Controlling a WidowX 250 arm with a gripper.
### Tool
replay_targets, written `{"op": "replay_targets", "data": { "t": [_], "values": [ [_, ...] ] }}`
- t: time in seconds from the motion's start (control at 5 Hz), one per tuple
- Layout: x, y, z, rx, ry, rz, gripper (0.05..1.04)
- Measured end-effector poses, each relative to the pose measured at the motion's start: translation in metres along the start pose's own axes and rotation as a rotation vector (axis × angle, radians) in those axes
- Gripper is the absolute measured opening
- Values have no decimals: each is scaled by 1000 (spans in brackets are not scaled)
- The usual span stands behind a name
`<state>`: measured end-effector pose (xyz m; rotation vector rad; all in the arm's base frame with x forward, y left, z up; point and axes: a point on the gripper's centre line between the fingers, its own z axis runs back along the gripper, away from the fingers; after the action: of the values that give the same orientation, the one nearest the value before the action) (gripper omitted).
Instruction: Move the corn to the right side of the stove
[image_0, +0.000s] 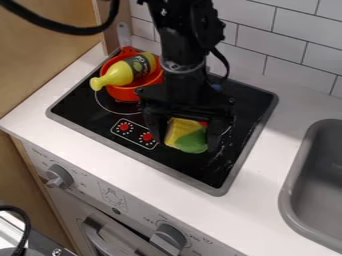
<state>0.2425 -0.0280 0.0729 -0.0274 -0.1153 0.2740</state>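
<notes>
The black gripper (186, 144) hangs over the right half of the black stove top (230, 172), its two fingers wide apart and open. Between them is the corn (182, 133), yellow with a green husk end toward the stove's front edge. The corn's upper end is partly hidden under the gripper body. Whether the corn rests on the stove surface cannot be made out.
An orange-red pot (125, 93) at the stove's back left holds a yellow bottle (120, 73). White tiles line the back wall, a wooden panel stands at left, and a grey sink (291, 185) lies to the right.
</notes>
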Motion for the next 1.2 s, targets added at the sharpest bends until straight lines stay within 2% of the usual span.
{"op": "replay_targets", "data": {
  "t": [0.4, 0.6, 1.0, 1.2],
  "values": [
    [-1, 2, 2, 6, 14, -11, 1001],
    [3, 2, 1, 4, -7, -3, 1001],
    [-6, -1, -25, 44, -99, -28, 1001],
    [-4, -1, -26, 51, -119, -25, 1001]
  ]
}}
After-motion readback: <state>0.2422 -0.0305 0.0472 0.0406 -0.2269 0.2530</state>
